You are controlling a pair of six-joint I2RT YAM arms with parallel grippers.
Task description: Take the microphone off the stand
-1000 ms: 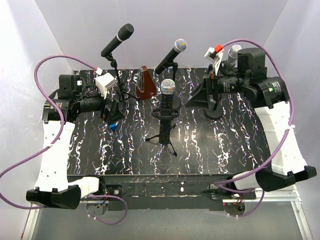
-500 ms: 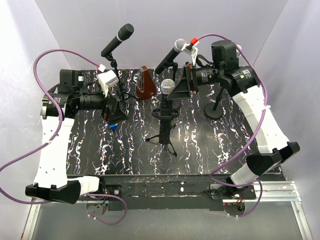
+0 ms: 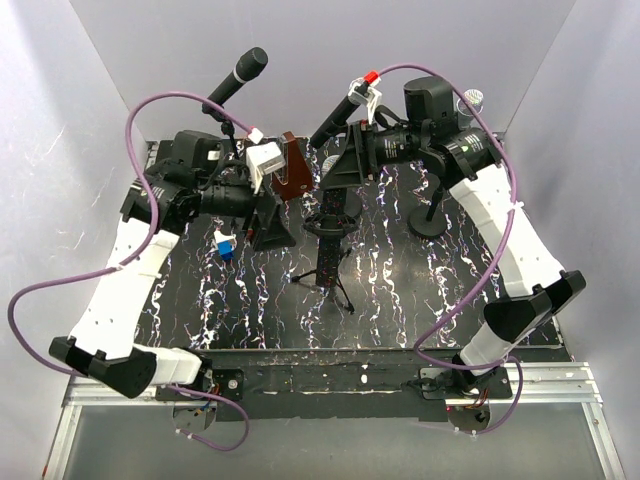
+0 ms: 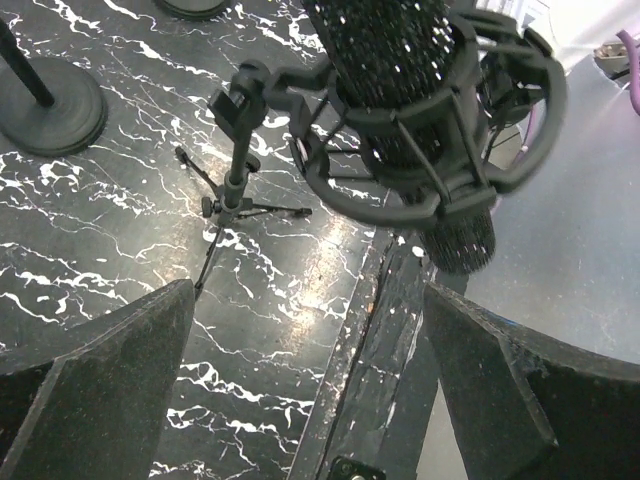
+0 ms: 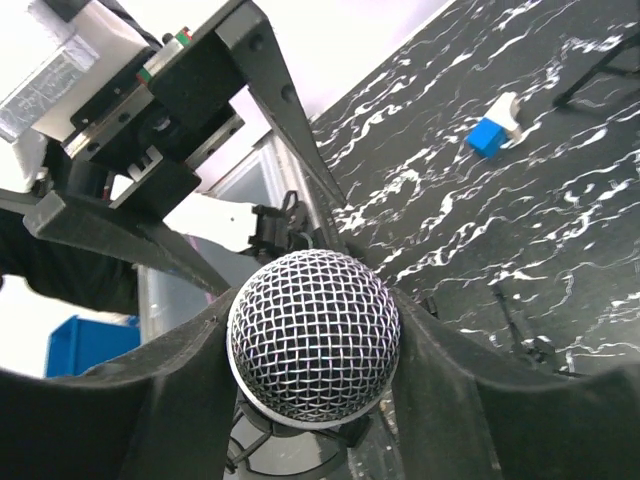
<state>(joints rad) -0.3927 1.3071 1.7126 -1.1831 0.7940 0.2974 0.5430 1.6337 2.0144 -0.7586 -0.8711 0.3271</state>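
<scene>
Black marbled table (image 3: 420, 290) holds four microphones (image 3: 238, 75); right end effector (image 3: 338, 175) straddles one.

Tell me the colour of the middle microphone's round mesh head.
The round mesh head is silver; clearest in the right wrist view.

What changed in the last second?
Right arm swung left from the rear right stand; right fingers closed onto the middle microphone. Left arm moved right toward its tripod, left fingers open. Microphone not lifted; other microphones unmoved.
</scene>
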